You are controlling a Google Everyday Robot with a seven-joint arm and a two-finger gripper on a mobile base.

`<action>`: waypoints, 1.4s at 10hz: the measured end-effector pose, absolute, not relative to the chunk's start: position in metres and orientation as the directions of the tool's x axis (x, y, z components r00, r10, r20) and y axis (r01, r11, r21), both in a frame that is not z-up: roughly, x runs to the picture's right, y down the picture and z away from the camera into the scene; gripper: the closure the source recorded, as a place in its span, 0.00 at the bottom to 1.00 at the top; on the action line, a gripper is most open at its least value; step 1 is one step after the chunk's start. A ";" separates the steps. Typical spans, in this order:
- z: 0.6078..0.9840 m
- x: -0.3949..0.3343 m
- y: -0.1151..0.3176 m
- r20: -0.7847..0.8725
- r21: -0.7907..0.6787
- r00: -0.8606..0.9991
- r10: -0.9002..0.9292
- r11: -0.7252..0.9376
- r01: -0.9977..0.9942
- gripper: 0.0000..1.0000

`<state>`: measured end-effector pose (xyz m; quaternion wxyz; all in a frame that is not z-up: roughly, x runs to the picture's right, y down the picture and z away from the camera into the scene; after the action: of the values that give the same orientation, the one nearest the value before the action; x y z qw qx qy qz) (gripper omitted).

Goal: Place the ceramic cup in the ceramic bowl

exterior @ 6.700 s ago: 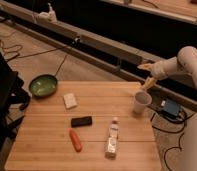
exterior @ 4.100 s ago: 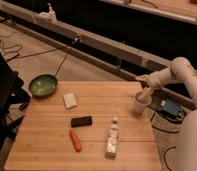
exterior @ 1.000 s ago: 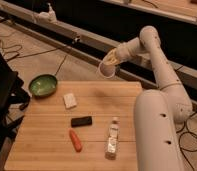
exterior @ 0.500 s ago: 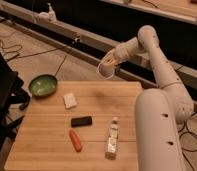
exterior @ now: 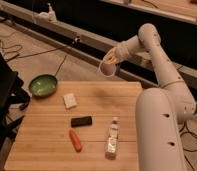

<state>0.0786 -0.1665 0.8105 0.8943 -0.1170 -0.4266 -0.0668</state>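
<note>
My gripper (exterior: 111,59) is shut on the white ceramic cup (exterior: 108,69) and holds it tilted in the air beyond the table's far edge, right of centre. The cup's open mouth faces down and toward the camera. The ceramic bowl (exterior: 42,84), green inside with a darker rim, sits at the table's far left corner, well to the left of and below the cup. My white arm (exterior: 157,100) reaches up from the right side of the view.
On the wooden table (exterior: 47,145) lie a white rectangular block (exterior: 69,100), a black flat object (exterior: 81,121), an orange carrot-like object (exterior: 75,140) and a clear plastic bottle (exterior: 112,137). A dark chair (exterior: 4,100) stands at the left. Cables run over the floor behind.
The cup was lifted off the table's right side and carried up and leftward. In the last second it moved slightly right and higher.
</note>
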 end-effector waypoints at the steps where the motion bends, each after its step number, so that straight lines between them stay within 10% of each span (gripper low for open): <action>1: 0.808 0.076 -0.174 0.771 -0.127 0.636 -0.044 0.967 0.220 0.84; 14: 0.744 -0.153 -0.134 0.868 0.070 0.405 -0.289 0.877 0.475 0.84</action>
<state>-0.1525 -0.1335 0.7438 0.8328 -0.0942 -0.4949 -0.2293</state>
